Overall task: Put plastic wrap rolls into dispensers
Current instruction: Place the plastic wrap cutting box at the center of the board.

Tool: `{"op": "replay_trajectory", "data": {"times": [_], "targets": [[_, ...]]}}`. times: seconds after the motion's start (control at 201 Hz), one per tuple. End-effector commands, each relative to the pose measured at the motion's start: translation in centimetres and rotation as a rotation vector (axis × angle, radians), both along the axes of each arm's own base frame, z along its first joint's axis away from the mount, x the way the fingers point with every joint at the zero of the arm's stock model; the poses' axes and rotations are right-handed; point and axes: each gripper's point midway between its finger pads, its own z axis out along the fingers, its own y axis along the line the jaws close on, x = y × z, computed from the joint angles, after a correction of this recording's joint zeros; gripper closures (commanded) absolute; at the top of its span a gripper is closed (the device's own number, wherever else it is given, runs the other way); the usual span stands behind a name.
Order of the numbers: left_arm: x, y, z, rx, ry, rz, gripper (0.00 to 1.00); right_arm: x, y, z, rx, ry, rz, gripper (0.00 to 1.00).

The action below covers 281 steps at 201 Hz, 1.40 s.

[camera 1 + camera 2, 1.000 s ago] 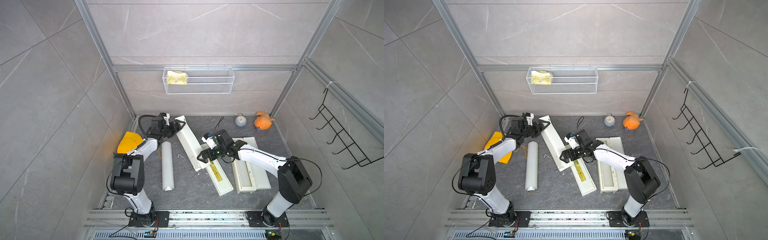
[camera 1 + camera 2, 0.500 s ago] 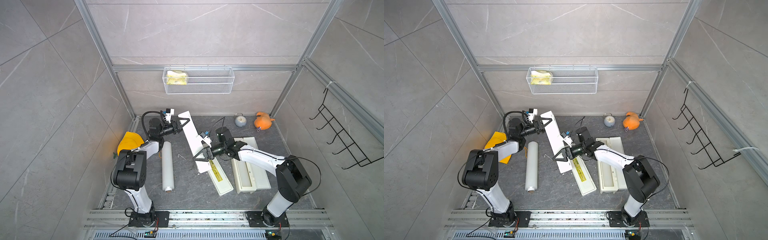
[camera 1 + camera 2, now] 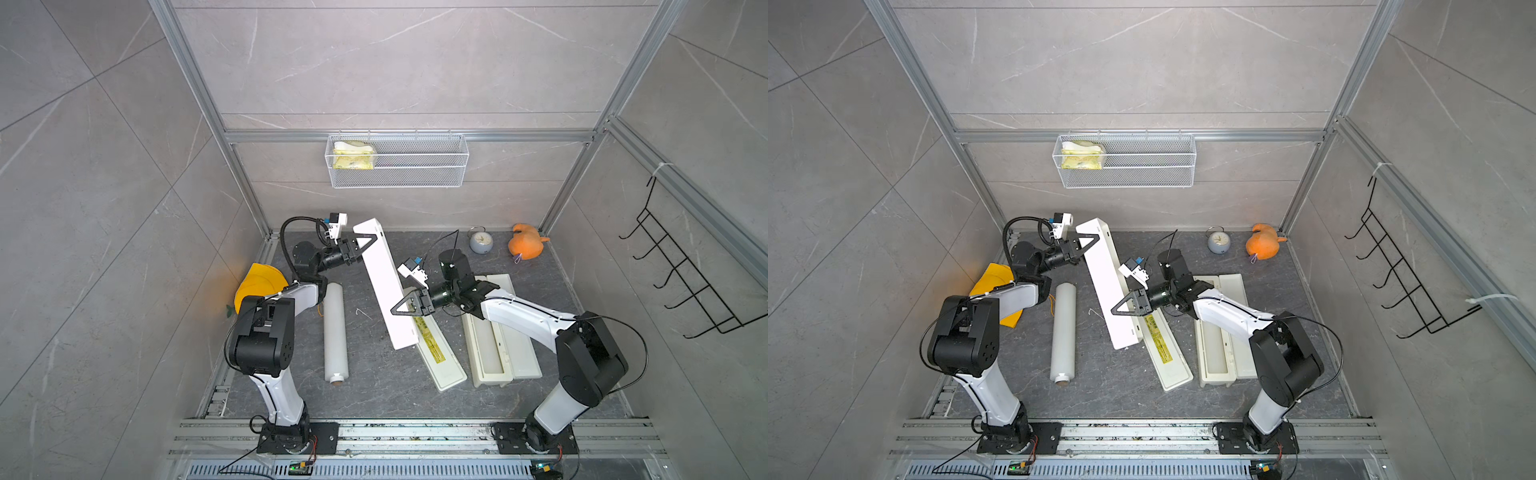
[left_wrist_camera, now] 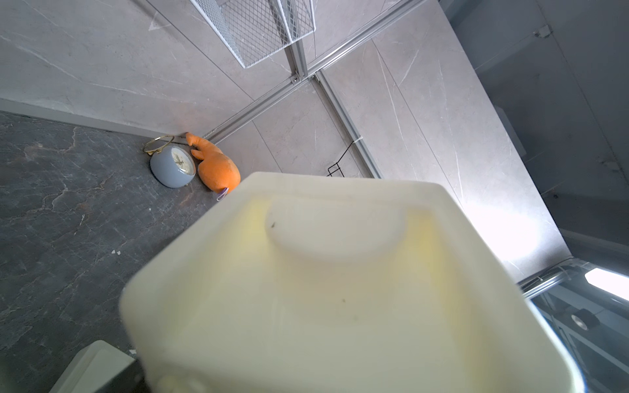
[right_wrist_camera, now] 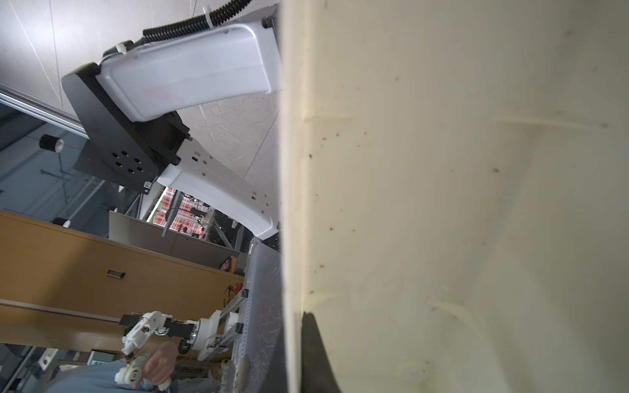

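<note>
White plastic dispenser (image 3: 384,286), long and boxy: our left gripper (image 3: 370,239) grasps its far end. Our right gripper (image 3: 397,309) clenches its side wall.

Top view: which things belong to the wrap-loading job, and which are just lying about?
Job: plastic wrap roll, lifted dispenser with its labelled lid, open dispenser.
Lying about: clock, orange plush, yellow item, wire basket.

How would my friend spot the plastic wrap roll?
Look at the dark grey floor between the robot arms. Right beside the left arm lies the plastic wrap roll. It is a round, milky tube with a tan core; its neighbours are long white boxes.
</note>
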Motion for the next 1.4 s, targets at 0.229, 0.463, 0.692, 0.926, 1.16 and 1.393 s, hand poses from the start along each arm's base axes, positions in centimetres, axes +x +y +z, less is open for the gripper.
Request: {"op": "replay_trajectory", "data": {"times": [0.229, 0.463, 0.692, 0.926, 1.16, 1.393], "targets": [[1.9, 2.3, 0.6, 0.087, 0.061, 0.157, 0.00, 0.2, -1.1, 0.1, -0.041, -0.008, -0.054, 1.00], [4.5, 6.6, 3.5, 0.059, 0.041, 0.276, 0.00, 1.1, -2.1, -4.0, -0.168, 0.089, -0.141, 1.00], [3.9, 9.5, 1.0, 0.261, 0.113, 0.437, 0.00, 1.4, -1.5, -7.5, -0.429, 0.058, -0.249, 1.00], [0.5, 12.6, -3.7, 0.481, 0.269, 0.619, 0.00, 2.4, 0.1, -12.6, -0.693, 0.127, -0.447, 1.00], [-4.2, 15.3, -7.5, 0.626, 0.386, 0.747, 0.02, 1.5, 3.8, -16.6, -0.911, 0.110, -0.496, 1.00], [-8.3, 17.5, -12.5, 0.781, 0.539, 0.813, 0.02, 1.7, 3.7, -19.7, -1.100, 0.107, -0.608, 0.89]]}}
